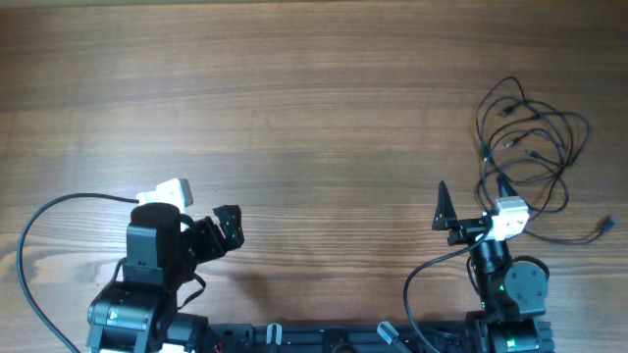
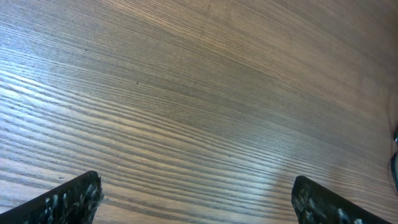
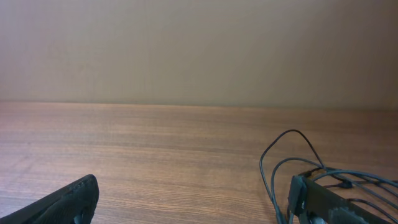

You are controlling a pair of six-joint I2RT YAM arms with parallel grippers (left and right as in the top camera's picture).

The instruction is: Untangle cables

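The cables (image 1: 531,138) lie in a loose tangle of thin dark loops at the far right of the wooden table, and one plug end (image 1: 601,228) trails out to the right. My right gripper (image 1: 474,202) is open just in front of the tangle. Its right finger (image 3: 318,198) sits at the near edge of the cables (image 3: 281,154), with nothing between the jaws. My left gripper (image 1: 203,208) is open over bare wood at the lower left, far from the tangle. In the left wrist view the left gripper (image 2: 196,200) has both fingers spread wide above the wood grain.
The wooden table (image 1: 294,108) stretches across the whole view. Thick black arm cables (image 1: 34,235) curve beside the left arm base and near the right arm base (image 1: 417,284). A plain wall (image 3: 199,50) rises beyond the table's far edge.
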